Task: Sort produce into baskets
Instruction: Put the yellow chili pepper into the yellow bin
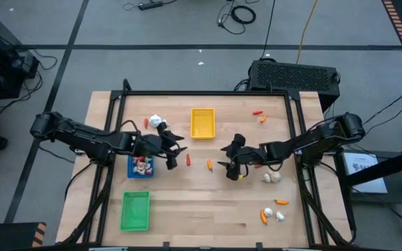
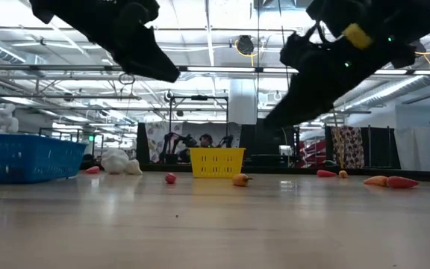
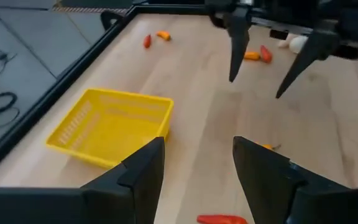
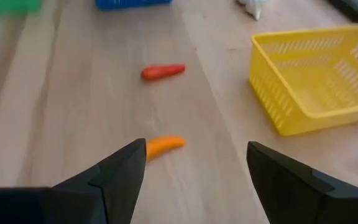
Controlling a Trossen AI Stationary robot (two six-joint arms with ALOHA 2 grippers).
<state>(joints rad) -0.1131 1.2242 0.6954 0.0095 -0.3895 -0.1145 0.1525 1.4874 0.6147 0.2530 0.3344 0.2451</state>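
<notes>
Wooden table with both grippers open and empty over loose toy vegetables.
Right gripper (image 4: 194,168) hovers near an orange piece (image 4: 163,145); next, lower and close. Left gripper (image 3: 197,168) hangs above a red piece (image 3: 221,219) beside the yellow tray (image 3: 107,127).

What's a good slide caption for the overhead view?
Two open pincers, left and right, hover near the yellow tray.

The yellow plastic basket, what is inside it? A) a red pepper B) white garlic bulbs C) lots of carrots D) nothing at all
D: the yellow plastic basket shows only its bare mesh floor from above and in both wrist views, while the small orange carrot piece and red pepper piece lie on the wooden table outside it.
</notes>
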